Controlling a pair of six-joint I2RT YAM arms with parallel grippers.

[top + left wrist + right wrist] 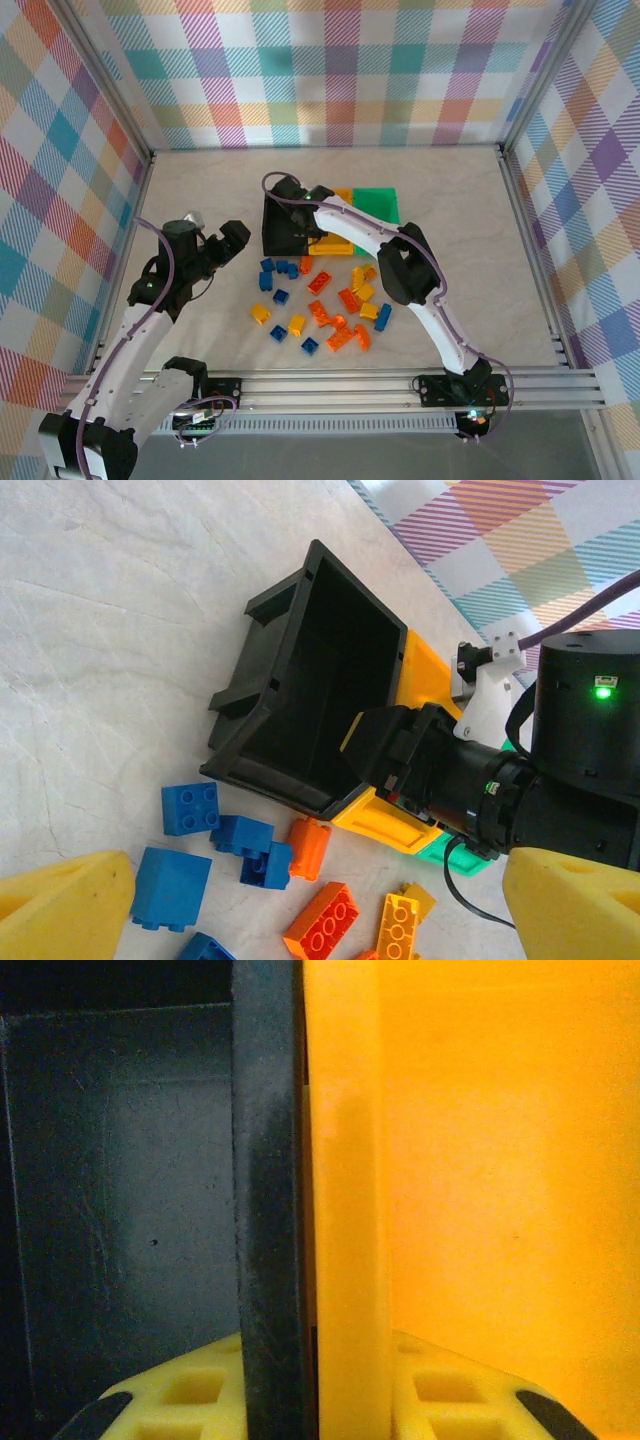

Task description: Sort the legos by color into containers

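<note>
Bright, even light from above, soft shadows.
The top view is sharp. The right wrist view is soft at close range: the black bin [120, 1210] is dim inside, the yellow-orange bin [500, 1160] evenly lit.

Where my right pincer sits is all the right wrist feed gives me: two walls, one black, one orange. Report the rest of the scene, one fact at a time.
Observer: Those walls belong to a black bin and a yellow-orange bin. A green bin stands on the yellow-orange one's other side, ending the row.
Operator: Now the bricks.
Observer: The legos lie scattered on the table, on the near side of the bins.
Operator: Give me the left arm.
Observer: The left pincer hangs open above the table, left of the black bin, holding nothing.
</note>
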